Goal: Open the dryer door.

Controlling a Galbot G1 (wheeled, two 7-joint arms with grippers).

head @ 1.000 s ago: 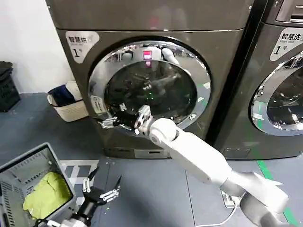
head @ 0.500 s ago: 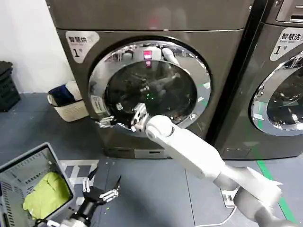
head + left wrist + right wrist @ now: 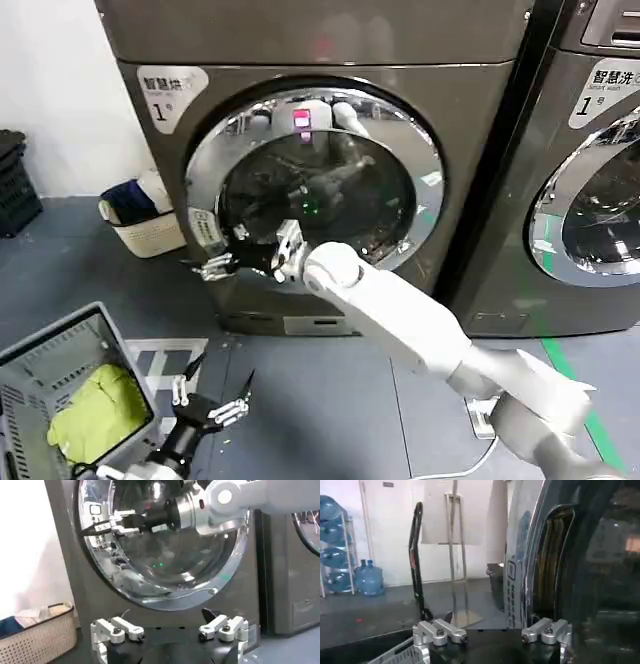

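Right tool (image 3: pixel 215 265) at the dryer door (image 3: pixel 315 180) rim's left edge, fingers parted, gripping nothing.
Risk: fingers slide off the chrome edge and the door stays latched; left tool (image 3: pixel 212 400) open, idle near the floor.

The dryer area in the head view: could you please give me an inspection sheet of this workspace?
Surface: grey-blue floor, green tape line at the right.
Job's things: round chrome-rimmed glass dryer door; its left edge looks slightly off the machine front.
Clutter: grey plastic crate holding a yellow-green cloth; white woven basket beside the dryer.
Grippers: right end effector at the door's lower left rim; left end effector low over the floor, fingers open, holding nothing.
Cables: white cable on the floor at lower right.
Surroundings: second grey front-loading machine on the right; white wall on the left.
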